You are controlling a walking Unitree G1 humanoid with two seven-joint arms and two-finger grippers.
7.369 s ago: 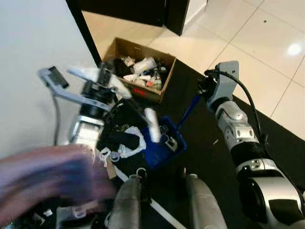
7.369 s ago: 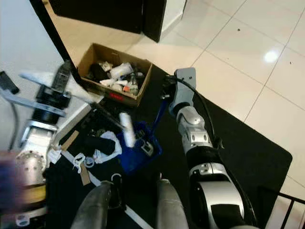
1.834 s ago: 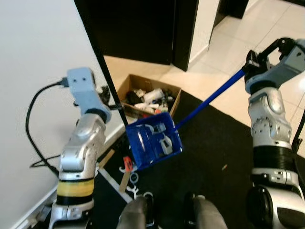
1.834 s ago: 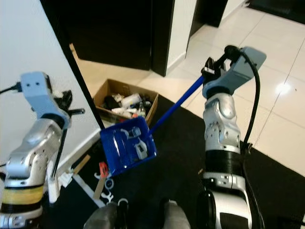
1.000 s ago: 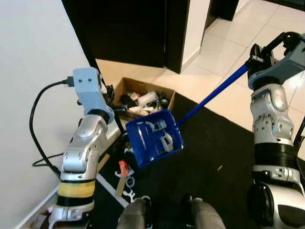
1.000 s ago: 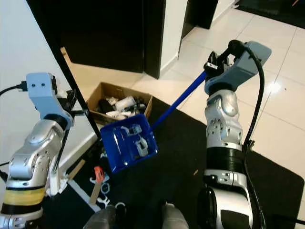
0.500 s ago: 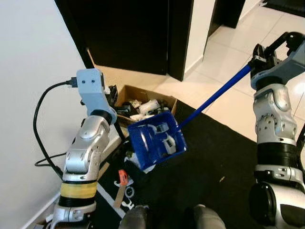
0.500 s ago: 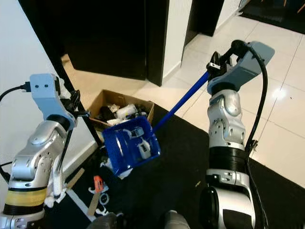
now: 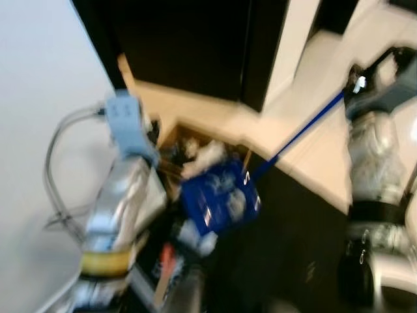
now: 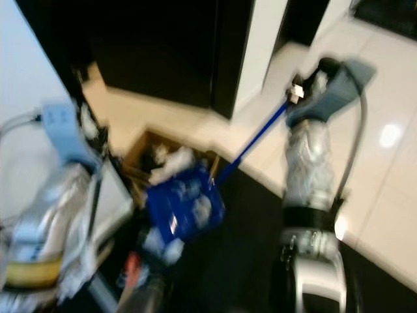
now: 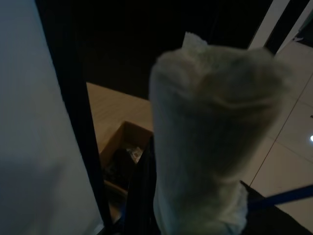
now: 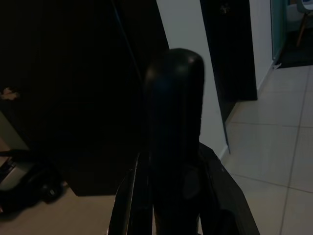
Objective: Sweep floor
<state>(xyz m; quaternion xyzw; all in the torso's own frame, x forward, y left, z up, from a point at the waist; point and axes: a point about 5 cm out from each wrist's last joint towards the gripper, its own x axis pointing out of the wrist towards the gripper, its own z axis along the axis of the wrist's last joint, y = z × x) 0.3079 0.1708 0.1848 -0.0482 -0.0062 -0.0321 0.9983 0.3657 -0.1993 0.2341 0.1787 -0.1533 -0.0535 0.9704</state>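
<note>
We see a blurred head view: a black mat [image 9: 293, 228] covers the floor in front of us, meeting pale floor tiles [image 10: 384, 163] along its far right edge, with a white wall [image 9: 39, 130] on the left and a dark doorway [image 9: 189, 45] beyond.

At the mat's far left corner, against the wall, sits a cardboard box [image 9: 189, 147] full of mixed rubbish. Just in front of it, overlapping its near edge, hangs the blue dustpan [image 9: 220, 203], tilted, with a few pale bits in its tray. Its long blue handle [image 9: 303, 130] runs up and to the right to our right gripper [image 9: 357, 83], which is raised high over the tiles and clamped on the handle's top end.

Our left arm [image 9: 120, 202] is raised beside the wall, its gripper [image 9: 150, 130] near the box's left side; we cannot tell how its jaws stand. In the left wrist view a pale, cloth-wrapped handle end [image 11: 210, 137] stands close before the camera, with the box and a strip of the blue handle behind it.

A small orange item [image 9: 163, 257] lies on the mat near its left edge, too blurred to identify.
</note>
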